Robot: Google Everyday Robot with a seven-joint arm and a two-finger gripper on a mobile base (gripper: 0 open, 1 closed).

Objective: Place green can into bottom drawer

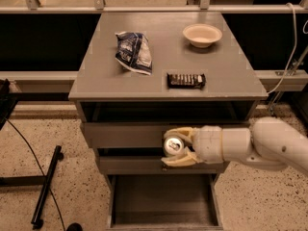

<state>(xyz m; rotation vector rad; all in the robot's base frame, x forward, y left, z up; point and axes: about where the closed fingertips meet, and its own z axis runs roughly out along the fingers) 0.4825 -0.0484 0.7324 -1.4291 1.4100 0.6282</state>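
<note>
The green can (173,145) shows mostly its silver top with pull tab. My gripper (179,146) is shut on it, one cream finger above and one below. It holds the can in front of the cabinet's two upper drawer fronts, above the bottom drawer (163,202). The bottom drawer is pulled out and open, with a bare flat grey floor. My white arm (260,144) reaches in from the right.
On the grey cabinet top (96,71) lie a blue-and-white snack bag (134,52), a dark snack bar (186,80) and a cream bowl (202,34). A black stand (45,191) and cable lie on the speckled floor at left.
</note>
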